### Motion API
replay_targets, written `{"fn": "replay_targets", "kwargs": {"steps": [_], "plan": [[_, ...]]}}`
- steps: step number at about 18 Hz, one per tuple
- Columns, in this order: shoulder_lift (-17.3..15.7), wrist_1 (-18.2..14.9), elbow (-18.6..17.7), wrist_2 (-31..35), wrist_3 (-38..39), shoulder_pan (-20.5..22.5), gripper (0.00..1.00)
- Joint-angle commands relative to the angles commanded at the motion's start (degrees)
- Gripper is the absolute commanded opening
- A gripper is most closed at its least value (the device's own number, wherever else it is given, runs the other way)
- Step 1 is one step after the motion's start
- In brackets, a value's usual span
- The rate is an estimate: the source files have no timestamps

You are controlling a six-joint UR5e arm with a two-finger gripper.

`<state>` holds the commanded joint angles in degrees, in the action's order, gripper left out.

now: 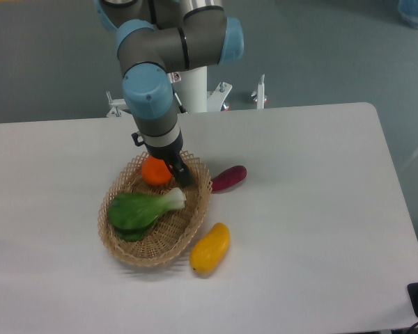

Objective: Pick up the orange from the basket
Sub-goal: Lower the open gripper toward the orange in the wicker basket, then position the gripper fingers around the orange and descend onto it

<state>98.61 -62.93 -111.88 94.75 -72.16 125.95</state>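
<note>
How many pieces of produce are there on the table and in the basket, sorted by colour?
Orange: 1, the orange in the basket, by the gripper
Green: 1, the leafy vegetable in the basket
Purple: 1, the eggplant on the table
Yellow-orange: 1, the mango on the table
Total: 4
</note>
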Motion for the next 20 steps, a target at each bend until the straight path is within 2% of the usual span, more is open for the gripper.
{"fn": "replay_targets", "kwargs": {"steps": [7,20], "plan": [[0.0,-0.1,-2.2,1.6,0.0,-2.5,1.00],[2.3,0.3,-2.1,1.6,0.8,-3.9,1.00]]}}
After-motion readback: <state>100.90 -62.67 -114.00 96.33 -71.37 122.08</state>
